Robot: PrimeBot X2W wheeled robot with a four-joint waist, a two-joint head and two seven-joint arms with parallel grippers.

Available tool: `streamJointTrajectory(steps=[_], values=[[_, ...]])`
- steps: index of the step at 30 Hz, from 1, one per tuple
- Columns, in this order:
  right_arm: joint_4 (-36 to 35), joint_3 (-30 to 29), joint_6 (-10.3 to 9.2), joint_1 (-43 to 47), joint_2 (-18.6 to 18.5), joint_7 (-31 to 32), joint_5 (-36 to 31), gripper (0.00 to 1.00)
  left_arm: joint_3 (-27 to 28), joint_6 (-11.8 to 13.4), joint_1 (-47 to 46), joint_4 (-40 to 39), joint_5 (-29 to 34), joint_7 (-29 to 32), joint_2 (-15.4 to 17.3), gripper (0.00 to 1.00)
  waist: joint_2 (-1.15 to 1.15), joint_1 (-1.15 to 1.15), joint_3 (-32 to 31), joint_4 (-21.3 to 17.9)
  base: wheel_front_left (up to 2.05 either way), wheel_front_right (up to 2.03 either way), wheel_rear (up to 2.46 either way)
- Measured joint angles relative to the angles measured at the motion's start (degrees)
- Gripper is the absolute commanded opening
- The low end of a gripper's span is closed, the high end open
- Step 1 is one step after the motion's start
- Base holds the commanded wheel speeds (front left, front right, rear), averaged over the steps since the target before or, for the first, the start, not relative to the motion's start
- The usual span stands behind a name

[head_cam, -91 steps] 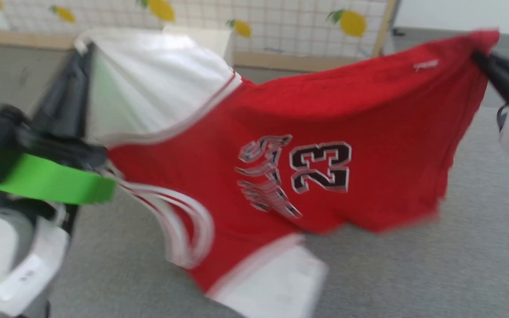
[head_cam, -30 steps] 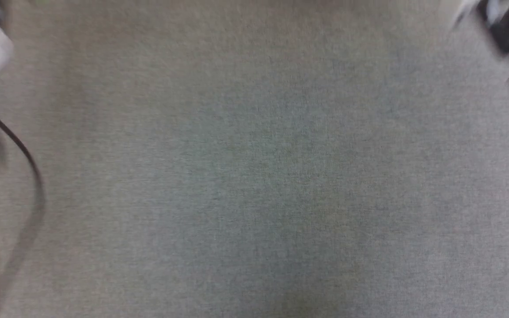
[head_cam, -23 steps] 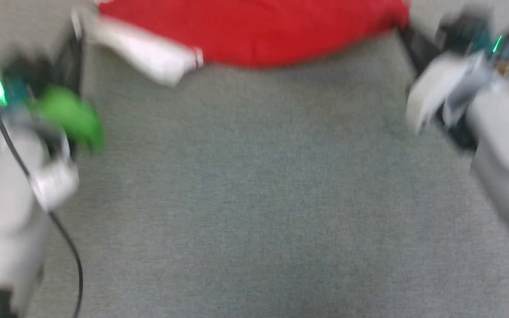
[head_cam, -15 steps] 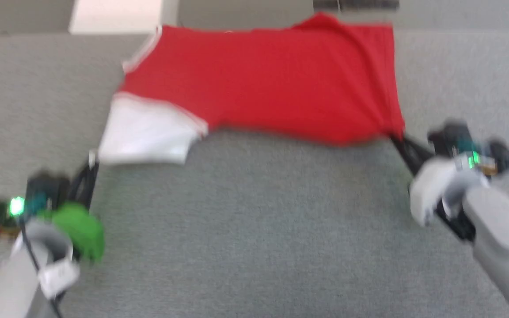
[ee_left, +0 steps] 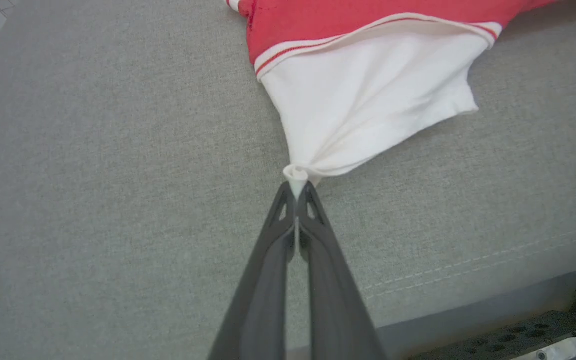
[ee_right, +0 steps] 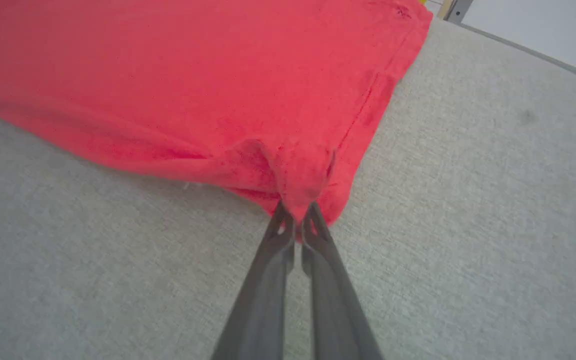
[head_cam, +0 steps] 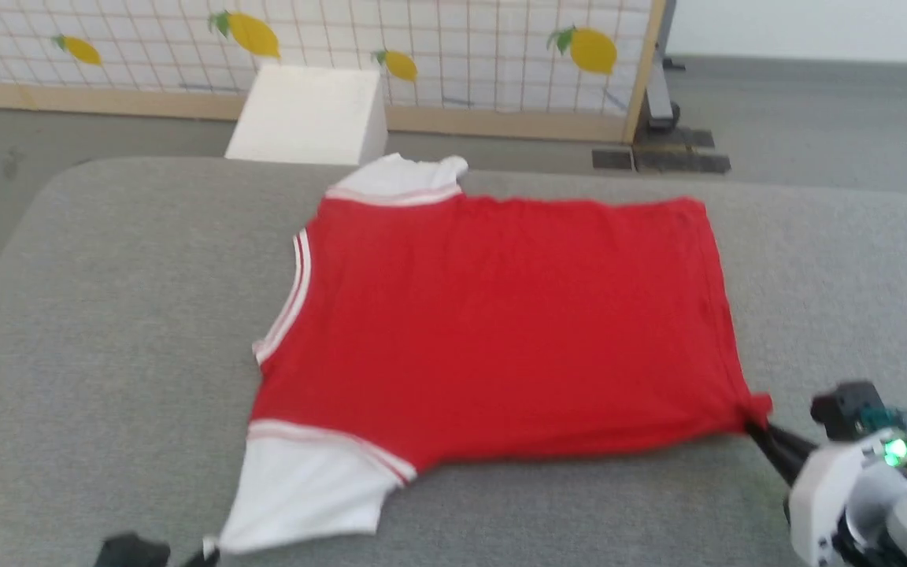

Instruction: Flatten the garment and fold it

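The garment (head_cam: 493,323), a red shirt with white sleeves and striped trim, lies spread nearly flat on the grey padded surface (head_cam: 107,315), collar to the left and hem to the right. My left gripper (ee_left: 296,189) is shut on the bunched corner of the near white sleeve (ee_left: 368,100), which is pulled taut toward it. At the lower right my right gripper (ee_right: 298,216) is shut on the near hem corner of the garment (ee_right: 218,85), and the red cloth puckers there. That same grip shows in the head view as my right gripper (head_cam: 754,423).
Beyond the surface's far edge stands a white box (head_cam: 308,114) before a gridded screen with lemon prints (head_cam: 422,39) in a wooden frame. Grey floor and a dark stand base (head_cam: 662,153) lie at the back right. Bare grey padding surrounds the shirt.
The head camera has swung a lot. The shirt was held up in the air three seconds ago; now it lies spread on the surface, both grippers still clamped on its near corners.
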Motion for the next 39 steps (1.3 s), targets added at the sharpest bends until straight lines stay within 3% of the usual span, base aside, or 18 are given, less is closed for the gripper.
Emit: streamJointTrajectory(steps=[7,13,18,26,39], values=[[-9.1,-0.96,0.0,10.05,-3.59,4.36,2.1,0.0,-0.51,1.23,6.34,-3.28,-1.31,0.56,0.83,0.0,0.0,0.0,-2.38,1.99,0.0,0.0,0.0],[-13.44,-6.31,0.0,14.29,-3.42,5.36,3.34,0.0,0.22,1.16,5.71,-3.78,-1.59,-5.16,-0.24,0.0,0.0,0.0,-2.1,2.0,0.0,0.0,0.0],[-17.96,-11.6,0.0,14.63,-2.67,6.12,3.35,0.0,2.07,1.78,-0.92,-6.61,1.07,-10.11,-2.33,0.0,0.0,0.0,-0.23,1.63,0.0,0.0,0.0],[-20.98,-17.37,0.0,12.35,-0.93,9.15,2.01,0.0,3.48,2.13,-11.74,-6.7,1.2,-11.28,-5.21,0.0,0.0,0.0,3.86,0.96,0.0,0.0,0.0],[-19.36,-21.01,0.0,1.91,3.91,15.27,-4.7,0.0,1.69,-0.26,-31.61,7.8,3.81,-8.89,-8.75,0.0,0.0,0.01,12.0,-1.07,0.0,0.0,0.0]])
